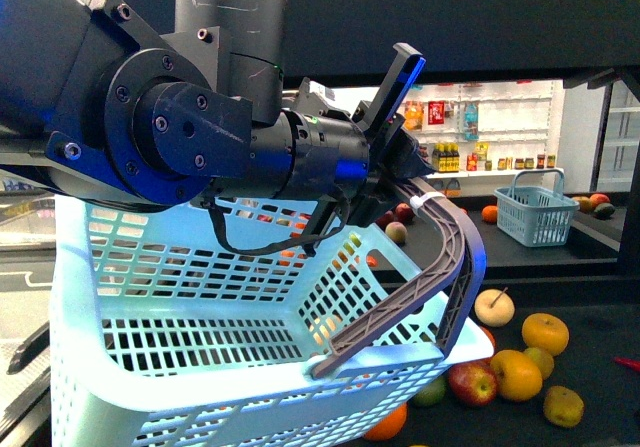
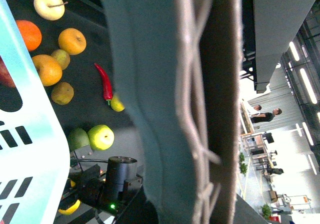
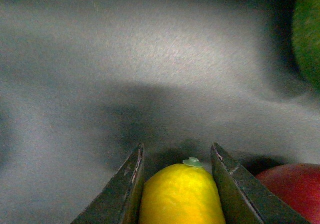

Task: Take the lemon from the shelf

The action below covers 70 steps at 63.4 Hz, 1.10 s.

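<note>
Right gripper [image 3: 177, 154] is clamping the lemon [image 3: 181, 196]. Two dark fingers [image 3: 129, 189] are pressing on either flank of the yellow fruit, and its stem nub is poking out between the tips. So it is closed on the lemon, with the grip looking centred.

The lemon is sitting low over the grey deck of the shelf [image 3: 150, 58]. Only a shadow is showing beyond it, so I cannot tell if it is touching the deck or is off it. A red fruit [image 3: 295, 189] is lying just beside one finger, possibly touching. A green fruit [image 3: 309, 33] is sitting further off at the frame edge.

Left gripper [image 1: 412, 167] is carrying the basket [image 1: 150, 267] by its grey handle [image 1: 390, 317], and the basket is tilting up in front of the shelf. That gripper is closed on the handle. The left wrist view is only giving the handle as a blurred close-up, with loose fruit on the deck behind.

Judging the step, the grasp is made and the lift-out is pending. The next move is calling for a steady squeeze and a clean pull up and away from the deck. The lemon skin is looking smooth, so slipping is a likely risk, and the red fruit is close enough to get nudged.
</note>
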Each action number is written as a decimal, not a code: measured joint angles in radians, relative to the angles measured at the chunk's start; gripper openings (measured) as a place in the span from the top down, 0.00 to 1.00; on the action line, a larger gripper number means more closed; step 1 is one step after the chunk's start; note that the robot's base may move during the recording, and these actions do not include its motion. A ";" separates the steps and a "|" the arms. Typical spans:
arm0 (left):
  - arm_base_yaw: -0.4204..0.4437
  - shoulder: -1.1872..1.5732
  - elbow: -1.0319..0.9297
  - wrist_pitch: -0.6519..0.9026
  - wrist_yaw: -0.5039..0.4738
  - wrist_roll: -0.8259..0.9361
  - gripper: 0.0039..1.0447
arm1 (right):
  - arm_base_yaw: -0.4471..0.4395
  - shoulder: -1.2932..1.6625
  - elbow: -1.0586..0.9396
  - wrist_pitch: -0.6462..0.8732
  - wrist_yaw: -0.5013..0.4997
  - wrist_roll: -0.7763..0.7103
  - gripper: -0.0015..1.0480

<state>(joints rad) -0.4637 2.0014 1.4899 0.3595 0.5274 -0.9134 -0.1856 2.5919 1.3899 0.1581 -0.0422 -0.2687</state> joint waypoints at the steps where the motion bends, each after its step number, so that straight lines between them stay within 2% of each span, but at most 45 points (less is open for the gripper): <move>1: 0.000 0.000 0.000 0.000 0.000 0.000 0.93 | 0.000 -0.006 -0.001 0.000 -0.002 0.001 0.66; 19: 0.000 0.000 0.000 0.000 0.000 0.000 0.93 | -0.002 -0.117 -0.008 0.011 -0.017 0.046 0.66; 41: 0.000 0.000 0.000 0.000 0.000 0.000 0.93 | 0.016 -0.323 0.043 -0.027 -0.078 0.272 0.67; 54: 0.000 0.000 0.000 0.000 0.000 0.000 0.93 | 0.079 -0.440 0.144 -0.072 -0.102 0.443 0.67; 70: 0.000 0.000 0.000 0.000 0.000 0.000 0.93 | 0.187 -0.432 0.270 -0.118 -0.081 0.617 0.67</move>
<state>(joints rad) -0.4637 2.0014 1.4899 0.3595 0.5274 -0.9131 0.0013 2.1601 1.6600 0.0399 -0.1234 0.3485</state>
